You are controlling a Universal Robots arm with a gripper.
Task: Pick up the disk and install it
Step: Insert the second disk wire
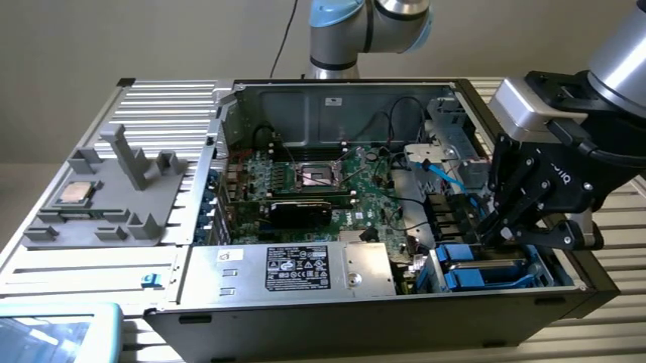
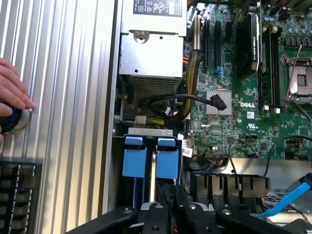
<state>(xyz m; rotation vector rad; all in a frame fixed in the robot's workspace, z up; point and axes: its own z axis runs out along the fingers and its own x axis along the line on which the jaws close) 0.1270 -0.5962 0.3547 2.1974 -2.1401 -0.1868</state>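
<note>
A plain beige wall [image 1: 121, 38] stands behind the scene, evenly lit and without marked shadows. Below it lies the table [image 1: 91, 265], a ribbed silver aluminium surface of long parallel slats (the grooves run lengthwise across the exterior view). At the near corner on the exterior view's left sits a pale blue tray-like edge [image 1: 60, 321], glossy and catching soft light.

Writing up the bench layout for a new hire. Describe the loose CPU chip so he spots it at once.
Start at the open computer case. On the exterior view's left of it, a grey plastic fixture tray with upright posts lies on the ribbed aluminium table. The CPU chip sits on that tray's left side: small, square and shiny silver, where everything around it is matte grey plastic.
</note>
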